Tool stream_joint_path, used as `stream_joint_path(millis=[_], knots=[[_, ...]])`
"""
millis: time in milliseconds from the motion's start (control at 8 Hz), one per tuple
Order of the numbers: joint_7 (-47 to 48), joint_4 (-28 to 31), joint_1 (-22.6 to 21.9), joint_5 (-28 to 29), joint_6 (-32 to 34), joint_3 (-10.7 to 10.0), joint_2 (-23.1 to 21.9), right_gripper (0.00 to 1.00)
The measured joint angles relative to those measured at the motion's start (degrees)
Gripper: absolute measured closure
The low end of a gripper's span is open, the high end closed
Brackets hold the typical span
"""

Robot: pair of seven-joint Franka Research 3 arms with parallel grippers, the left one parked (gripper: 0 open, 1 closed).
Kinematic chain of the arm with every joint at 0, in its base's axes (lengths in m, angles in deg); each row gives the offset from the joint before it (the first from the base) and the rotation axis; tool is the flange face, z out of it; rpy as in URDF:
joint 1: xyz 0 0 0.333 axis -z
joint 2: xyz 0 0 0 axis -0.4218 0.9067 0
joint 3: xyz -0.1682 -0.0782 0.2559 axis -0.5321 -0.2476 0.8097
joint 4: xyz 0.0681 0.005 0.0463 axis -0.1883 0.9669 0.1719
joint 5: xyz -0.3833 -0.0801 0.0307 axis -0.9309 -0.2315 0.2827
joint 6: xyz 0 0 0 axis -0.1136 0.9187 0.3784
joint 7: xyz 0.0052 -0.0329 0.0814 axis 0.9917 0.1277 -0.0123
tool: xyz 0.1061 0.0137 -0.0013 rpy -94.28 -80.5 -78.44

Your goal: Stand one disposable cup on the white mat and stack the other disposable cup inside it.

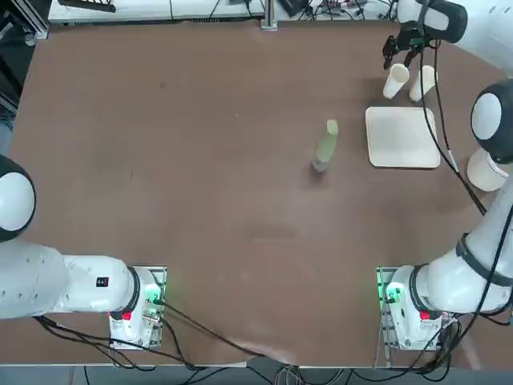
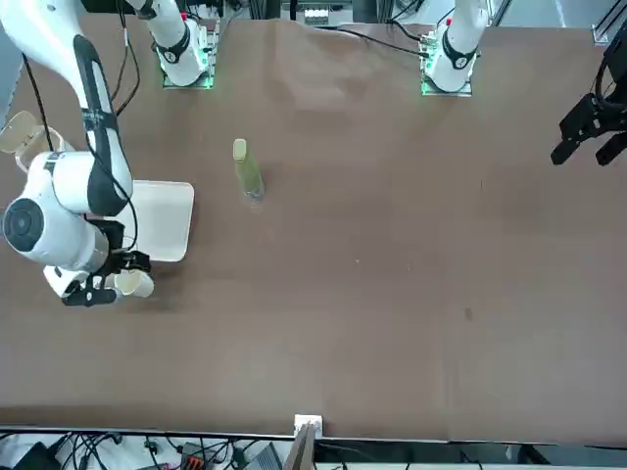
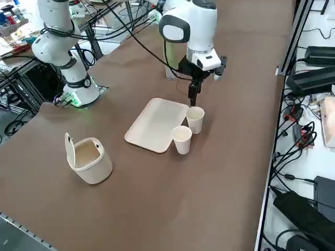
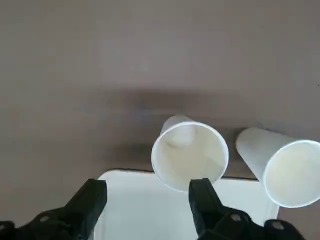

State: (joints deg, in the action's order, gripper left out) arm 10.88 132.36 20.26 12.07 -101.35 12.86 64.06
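Observation:
Two cream disposable cups stand upright side by side on the brown table, just past the far edge of the white mat (image 1: 402,136). One cup (image 1: 396,80) (image 3: 194,119) (image 4: 190,152) is nearer the table's middle. The other cup (image 1: 422,83) (image 3: 182,139) (image 4: 282,167) stands nearer the table's right edge. My right gripper (image 1: 398,50) (image 3: 192,97) (image 4: 147,200) hangs open just above the first cup and holds nothing. One of its fingers (image 4: 202,200) overlaps that cup's rim in the wrist view. The mat (image 3: 156,124) (image 4: 145,205) has nothing on it.
A pale green bottle (image 1: 326,144) (image 2: 247,171) stands left of the mat, toward the table's middle. A round cream tub (image 1: 485,170) (image 3: 89,157) with its lid raised sits near the table's right edge, on the robot's side of the mat.

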Motion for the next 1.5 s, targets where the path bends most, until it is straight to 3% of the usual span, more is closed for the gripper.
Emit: stream_joint_path(millis=[250, 500, 625, 750, 1000, 1125, 1375, 1500], knots=[[-0.07, 0.26, 0.02, -0.25, -1.31, -0.07, 1.29, 0.01], [-0.11, 0.31, 0.01, -1.44, -3.17, -0.07, 3.24, 0.09], [-0.11, 0.31, 0.02, -2.01, -4.17, -0.1, 3.95, 0.22], [-0.11, 0.31, 0.04, -2.26, -5.17, -0.15, 4.64, 0.25], [-0.09, 0.31, 0.05, -2.28, -6.61, -0.17, 5.68, 0.59], [-0.09, 0.31, 0.03, -2.28, -6.76, -0.17, 5.94, 0.62], [-0.08, 0.19, -0.01, -2.28, -6.76, -0.16, 5.9, 0.98], [0.28, 0.04, -0.02, -2.28, -6.08, -0.16, 5.57, 0.98]])
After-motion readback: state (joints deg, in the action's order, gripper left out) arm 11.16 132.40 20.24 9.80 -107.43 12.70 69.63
